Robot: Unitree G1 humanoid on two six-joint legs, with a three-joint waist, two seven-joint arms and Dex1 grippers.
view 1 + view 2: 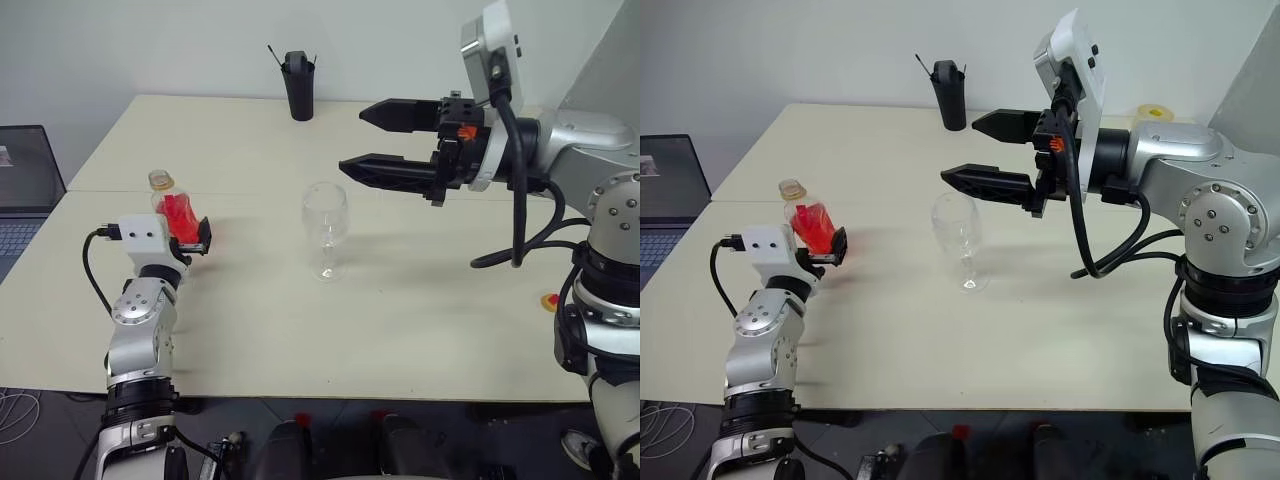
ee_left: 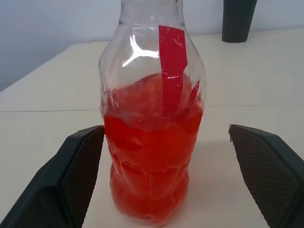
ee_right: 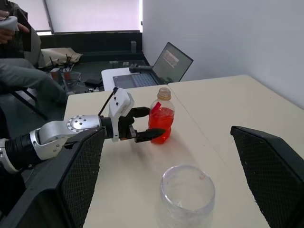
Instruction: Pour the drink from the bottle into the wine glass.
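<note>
The bottle (image 2: 152,142) stands upright near the table's left edge, roughly half full of the red drink (image 2: 147,166), its neck showing a yellowish ring and no cap that I can make out. It is thin clear plastic with a red label strip, so I judge it light, a little squashy under a hard squeeze, and smooth enough to slip; the ribbed lower body, below the liquid line, looks the safest place to take it. The left gripper (image 1: 196,238) has its two fingers spread wide on either side of that body, not yet pressing it. The wine glass (image 1: 325,228) stands empty toward the table's middle, well apart from the bottle; thin-stemmed, fragile and easy to tip. Above it the right gripper (image 1: 985,153) hangs with fingers wide apart, holding nothing. A tall black cup (image 1: 298,82) stands at the far edge
</note>
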